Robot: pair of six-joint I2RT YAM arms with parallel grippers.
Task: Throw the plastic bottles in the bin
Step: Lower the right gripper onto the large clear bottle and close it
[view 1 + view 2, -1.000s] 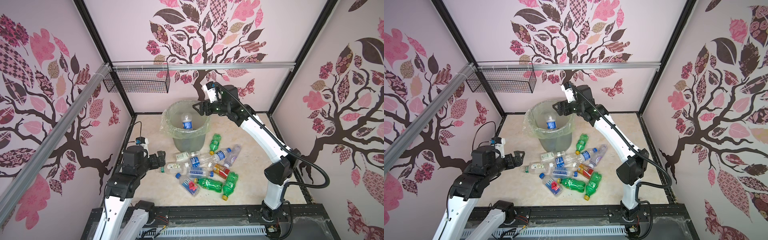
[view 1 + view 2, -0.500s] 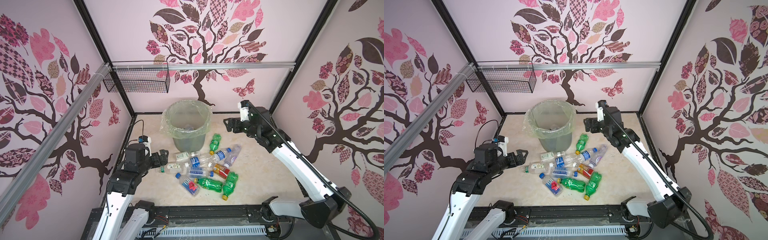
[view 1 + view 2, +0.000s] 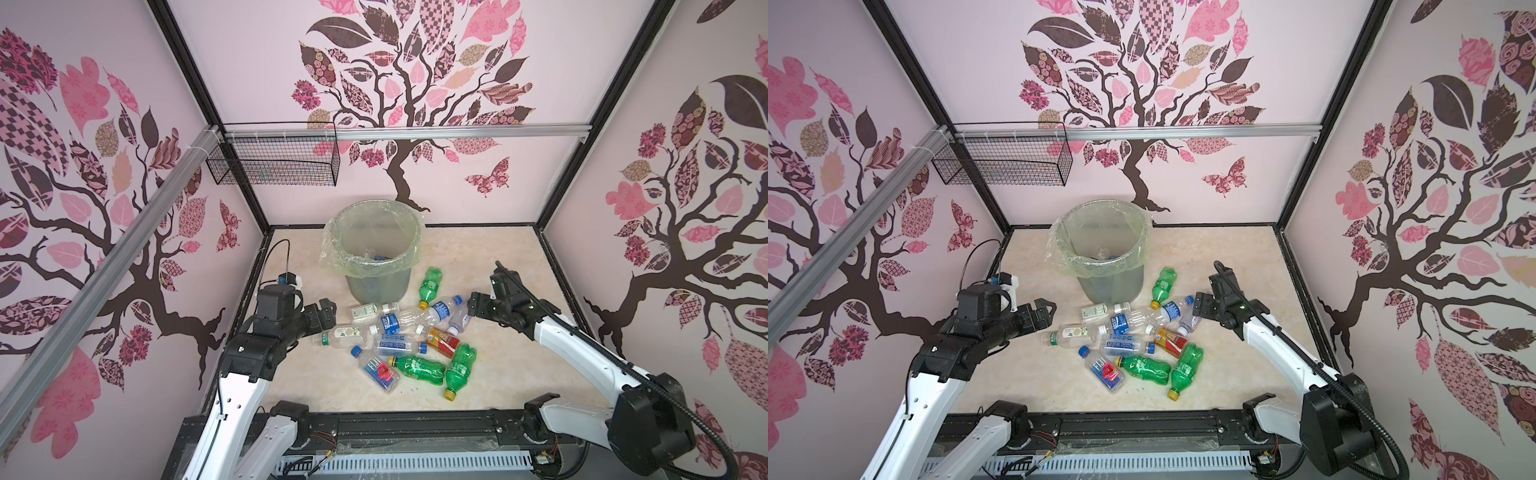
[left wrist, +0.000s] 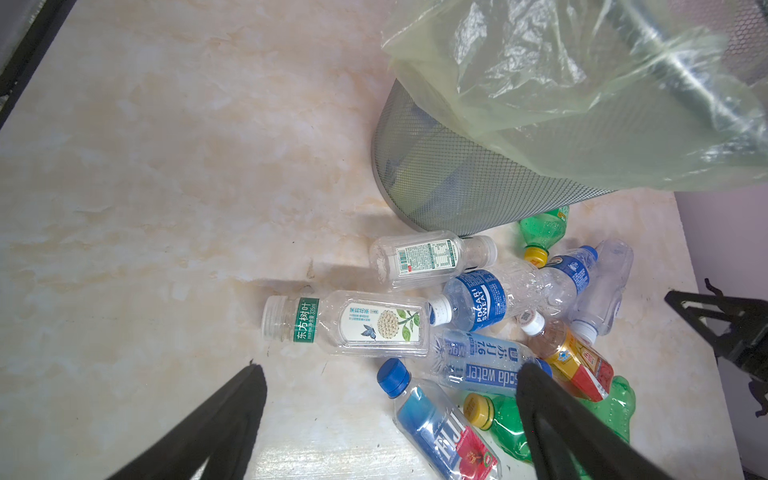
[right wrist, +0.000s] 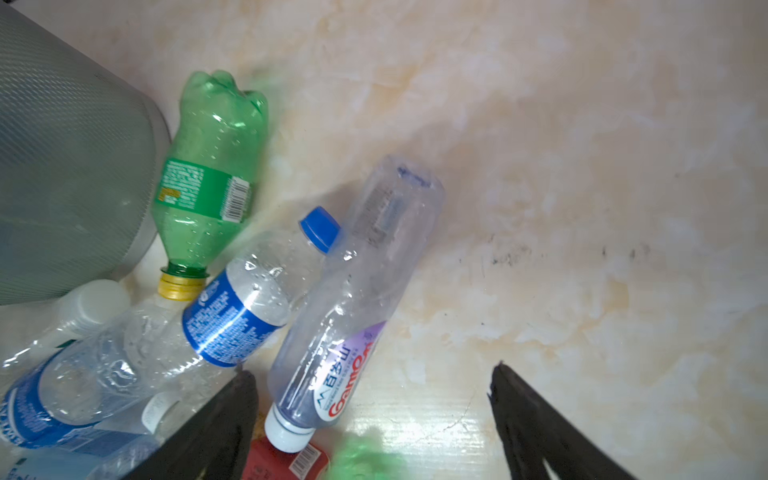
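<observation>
The bin (image 3: 376, 286) (image 3: 1113, 286) stands at the back of the floor, its clear liner folded over the rim, with bottles dimly seen inside. In front of it lie several plastic bottles (image 3: 409, 338) (image 3: 1133, 340) in a loose pile. My left gripper (image 3: 323, 316) (image 4: 388, 368) hovers open at the pile's left edge, above a white-labelled bottle (image 4: 361, 324) and a blue-capped one (image 4: 440, 428). My right gripper (image 3: 473, 305) (image 5: 371, 371) is open at the pile's right edge. A purple-labelled clear bottle (image 5: 349, 299) lies between its fingers, not gripped. A green bottle (image 5: 208, 174) rests against the bin (image 5: 62, 166).
A black wire-mesh basket (image 3: 274, 166) hangs on the back wall at the left, under an aluminium rail (image 3: 415, 133). Patterned walls close in three sides. A black frame bar (image 3: 395, 419) runs along the front edge. An amber red-labelled bottle (image 3: 442, 340) lies mid-pile.
My right arm swung from over the bin down to the pile's right side, and its jaws widened. The blue-labelled bottle seen at the bin's mouth has dropped inside. My left gripper edged toward the pile.
</observation>
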